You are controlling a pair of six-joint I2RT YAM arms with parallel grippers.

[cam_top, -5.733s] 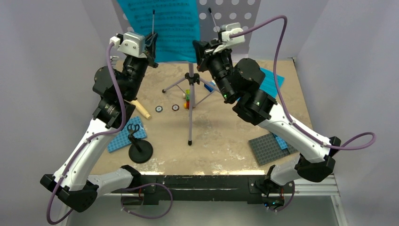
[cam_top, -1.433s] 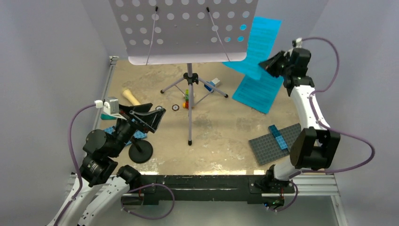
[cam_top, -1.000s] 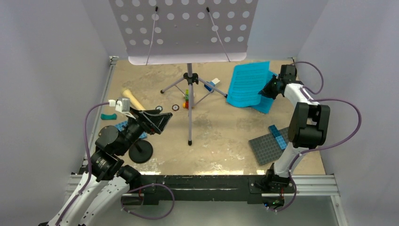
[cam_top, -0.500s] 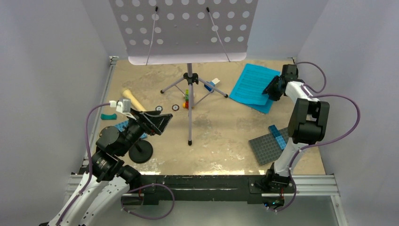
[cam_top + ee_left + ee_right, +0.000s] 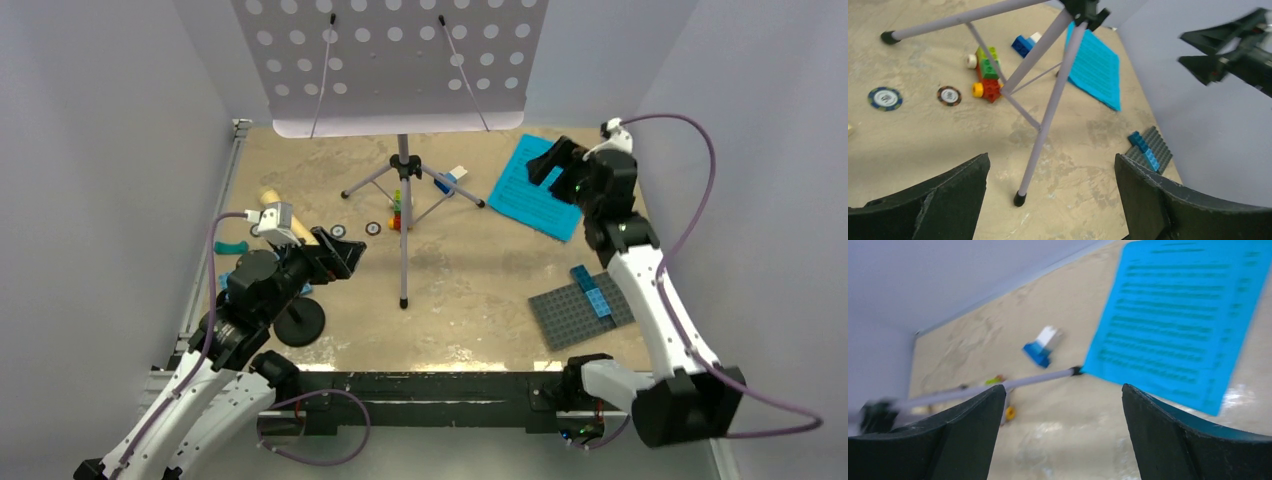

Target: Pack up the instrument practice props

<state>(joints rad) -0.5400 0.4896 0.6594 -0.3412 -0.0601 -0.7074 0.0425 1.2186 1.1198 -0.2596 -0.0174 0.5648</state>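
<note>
The lavender hole-punched music stand [image 5: 395,60] rises at the back on its silver tripod [image 5: 404,215], its desk bare. The teal sheet-music pages [image 5: 530,195] lie flat on the table at the back right. My right gripper [image 5: 550,163] hovers open well above their right edge, holding nothing; in its own view the pages [image 5: 1183,320] and a tripod leg [image 5: 1023,381] lie beyond the open gripper [image 5: 1063,390]. My left gripper [image 5: 338,257] is open and empty, facing the tripod [image 5: 1043,115]. The black mic stand [image 5: 298,322] stands below it. The cream microphone [image 5: 268,195] shows partly behind the left wrist.
A grey baseplate [image 5: 583,310] with blue bricks sits front right. A small brick stack [image 5: 398,210], a blue-and-white brick [image 5: 452,178] and two round discs [image 5: 373,228] lie around the tripod's feet. A small teal piece [image 5: 232,247] lies at the left edge.
The right gripper opened, left the teal pages lying flat on the table and drew up and back. The left gripper opened wide and edged forward.
</note>
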